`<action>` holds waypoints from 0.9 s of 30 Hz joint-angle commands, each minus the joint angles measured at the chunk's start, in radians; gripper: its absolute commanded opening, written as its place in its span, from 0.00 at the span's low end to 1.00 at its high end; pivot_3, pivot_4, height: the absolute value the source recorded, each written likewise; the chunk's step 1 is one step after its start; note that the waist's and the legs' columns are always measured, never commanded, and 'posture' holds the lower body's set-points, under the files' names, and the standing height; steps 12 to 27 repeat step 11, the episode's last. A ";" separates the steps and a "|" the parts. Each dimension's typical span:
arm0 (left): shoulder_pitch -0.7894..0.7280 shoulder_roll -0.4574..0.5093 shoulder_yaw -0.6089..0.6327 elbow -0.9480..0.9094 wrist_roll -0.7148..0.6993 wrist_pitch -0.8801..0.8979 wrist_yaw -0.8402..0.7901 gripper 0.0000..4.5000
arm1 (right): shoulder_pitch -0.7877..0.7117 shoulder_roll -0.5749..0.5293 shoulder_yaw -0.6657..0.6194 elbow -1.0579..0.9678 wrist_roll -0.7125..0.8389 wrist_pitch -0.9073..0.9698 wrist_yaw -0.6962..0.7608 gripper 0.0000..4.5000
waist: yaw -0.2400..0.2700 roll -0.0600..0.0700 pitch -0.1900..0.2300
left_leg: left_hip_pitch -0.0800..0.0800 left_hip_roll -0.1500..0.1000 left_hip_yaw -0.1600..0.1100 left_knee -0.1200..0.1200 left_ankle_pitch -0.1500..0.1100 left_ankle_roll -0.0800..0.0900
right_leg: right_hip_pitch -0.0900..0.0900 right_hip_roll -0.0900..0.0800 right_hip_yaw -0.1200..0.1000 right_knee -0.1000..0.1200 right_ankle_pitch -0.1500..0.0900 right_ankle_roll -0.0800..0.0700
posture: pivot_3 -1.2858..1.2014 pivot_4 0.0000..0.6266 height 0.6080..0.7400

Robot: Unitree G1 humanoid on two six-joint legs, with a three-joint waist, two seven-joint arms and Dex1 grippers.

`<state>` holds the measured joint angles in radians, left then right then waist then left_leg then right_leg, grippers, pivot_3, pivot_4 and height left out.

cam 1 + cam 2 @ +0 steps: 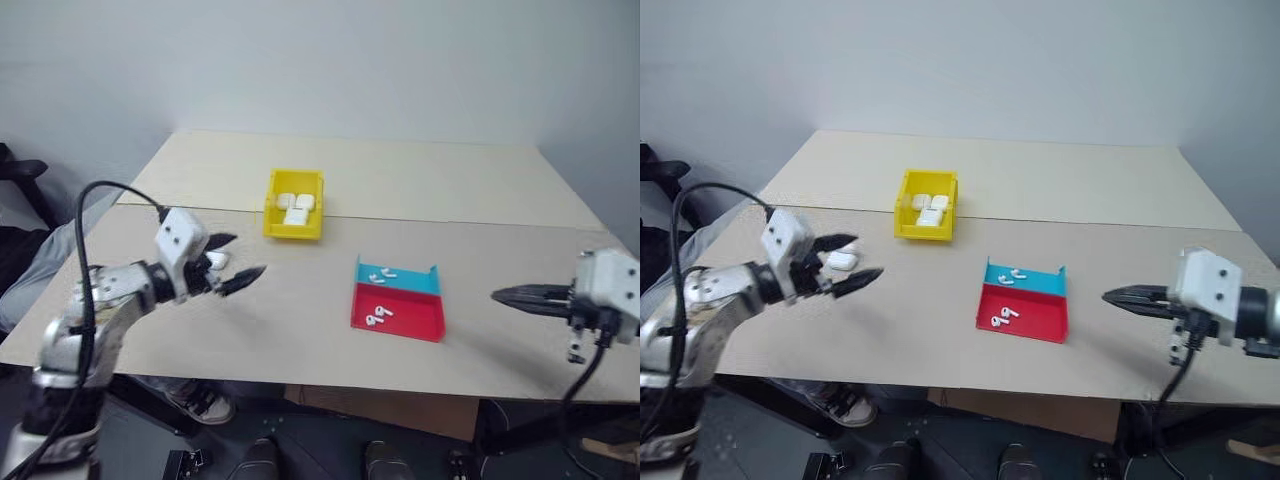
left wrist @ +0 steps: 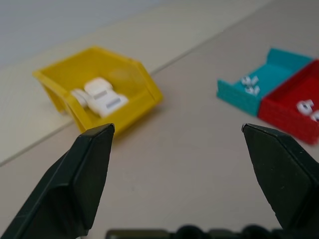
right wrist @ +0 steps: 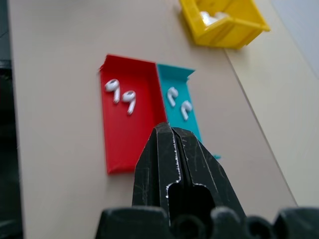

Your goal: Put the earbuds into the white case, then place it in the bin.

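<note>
Left gripper spread wide and empty; right gripper pressed together, empty. Four earbuds lie in the red-teal tray; what look like three white cases sit in the bin. Next the robot probably needs a fresh case, approached from above.

Glossy white plastic cases; yellow plastic bin; matt table

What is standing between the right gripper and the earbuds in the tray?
Nothing visible. The right gripper, shut, hangs over bare table, and the earbuds lie uncovered in the low red and teal tray.
</note>
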<state>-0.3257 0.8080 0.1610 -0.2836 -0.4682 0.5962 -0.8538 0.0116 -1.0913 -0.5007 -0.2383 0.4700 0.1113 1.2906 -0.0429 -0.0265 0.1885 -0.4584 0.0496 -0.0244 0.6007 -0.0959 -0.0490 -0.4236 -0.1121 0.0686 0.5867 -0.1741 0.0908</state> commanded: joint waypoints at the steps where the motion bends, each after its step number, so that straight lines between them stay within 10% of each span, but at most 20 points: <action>1: 0.041 0.080 0.100 -0.109 -0.073 0.048 -0.059 0.99 | -0.002 -0.025 -0.066 0.045 -0.009 -0.073 0.055 0.00 | -0.007 0.000 0.000 | 0.000 0.000 0.000 0.000 0.000 0.000 | -0.001 0.000 0.000 -0.001 0.000 0.000 | 0.52 0.24 1.00; 27: 0.102 0.118 0.176 -0.182 -0.150 0.049 -0.089 0.99 | -0.047 -0.040 -0.034 0.077 -0.007 -0.084 0.083 0.00 | -0.030 0.001 0.000 | -0.002 0.001 0.001 0.004 -0.001 0.001 | -0.001 -0.002 -0.002 -0.013 0.000 0.000 | 0.52 0.24 1.00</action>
